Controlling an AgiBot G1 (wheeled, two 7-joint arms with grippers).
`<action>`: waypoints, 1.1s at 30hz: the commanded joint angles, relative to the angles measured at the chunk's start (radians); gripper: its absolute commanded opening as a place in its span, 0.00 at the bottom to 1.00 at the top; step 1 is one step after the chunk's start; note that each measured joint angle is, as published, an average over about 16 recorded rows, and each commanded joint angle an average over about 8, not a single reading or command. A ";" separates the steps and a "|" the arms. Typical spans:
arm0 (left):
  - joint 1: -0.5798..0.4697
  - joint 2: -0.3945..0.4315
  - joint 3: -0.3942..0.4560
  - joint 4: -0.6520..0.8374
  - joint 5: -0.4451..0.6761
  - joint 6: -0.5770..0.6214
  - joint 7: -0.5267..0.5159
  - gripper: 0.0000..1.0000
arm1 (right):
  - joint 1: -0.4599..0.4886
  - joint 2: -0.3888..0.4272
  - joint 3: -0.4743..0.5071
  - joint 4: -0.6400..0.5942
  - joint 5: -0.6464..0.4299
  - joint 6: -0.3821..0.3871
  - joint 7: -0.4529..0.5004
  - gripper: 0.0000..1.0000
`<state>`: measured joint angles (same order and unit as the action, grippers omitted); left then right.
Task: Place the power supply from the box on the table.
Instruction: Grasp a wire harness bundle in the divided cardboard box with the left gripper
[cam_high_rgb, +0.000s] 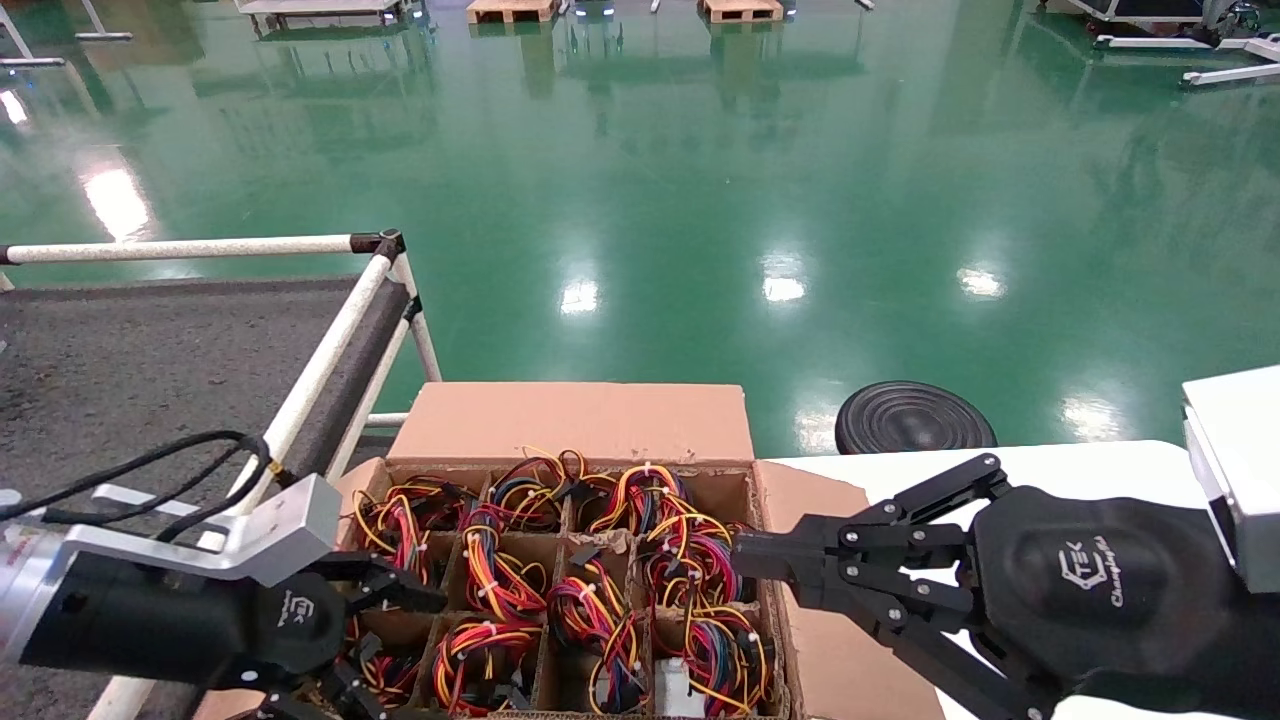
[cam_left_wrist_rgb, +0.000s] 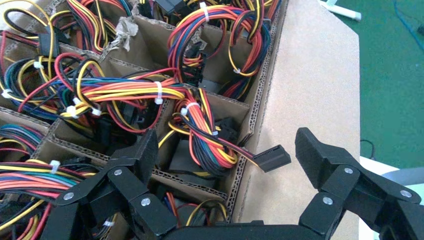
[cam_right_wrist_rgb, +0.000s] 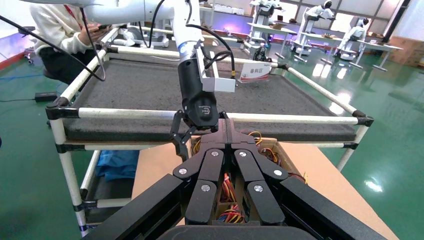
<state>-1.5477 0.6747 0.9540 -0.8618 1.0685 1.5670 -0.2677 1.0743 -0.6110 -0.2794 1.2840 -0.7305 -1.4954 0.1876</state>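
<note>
The box (cam_high_rgb: 575, 420) is a brown carton with a divider grid, and every cell is stuffed with red, yellow and black wire bundles (cam_high_rgb: 497, 580). These bundles cover the power supply cases, so I see only a dark case face in some cells (cam_left_wrist_rgb: 182, 159). My left gripper (cam_high_rgb: 395, 650) hangs open over the box's left side. It straddles the carton wall (cam_left_wrist_rgb: 252, 145) near a loose black connector (cam_left_wrist_rgb: 272, 158) and holds nothing (cam_left_wrist_rgb: 227, 155). My right gripper (cam_high_rgb: 745, 555) is shut and empty above the box's right edge (cam_right_wrist_rgb: 226, 125). The dark grey table (cam_high_rgb: 120, 360) lies to the left.
White tube rails (cam_high_rgb: 320, 360) with black joints edge the table next to the box. A smooth white tabletop (cam_high_rgb: 1080, 470) carries the box's right flap. A black round disc (cam_high_rgb: 915, 418) sits on the green floor. A person (cam_right_wrist_rgb: 55, 30) is beyond the table's far corner.
</note>
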 joint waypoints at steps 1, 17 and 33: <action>0.002 0.005 0.004 0.008 -0.003 0.001 0.002 1.00 | 0.000 0.000 0.000 0.000 0.000 0.000 0.000 0.00; 0.029 0.017 0.025 0.065 -0.048 0.013 0.034 1.00 | 0.000 0.000 0.000 0.000 0.000 0.000 0.000 0.00; 0.072 0.023 0.028 0.118 -0.089 0.022 0.073 0.00 | 0.000 0.000 0.000 0.000 0.000 0.000 0.000 0.00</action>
<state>-1.4776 0.6975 0.9815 -0.7456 0.9805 1.5888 -0.1948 1.0743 -0.6110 -0.2794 1.2840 -0.7305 -1.4954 0.1876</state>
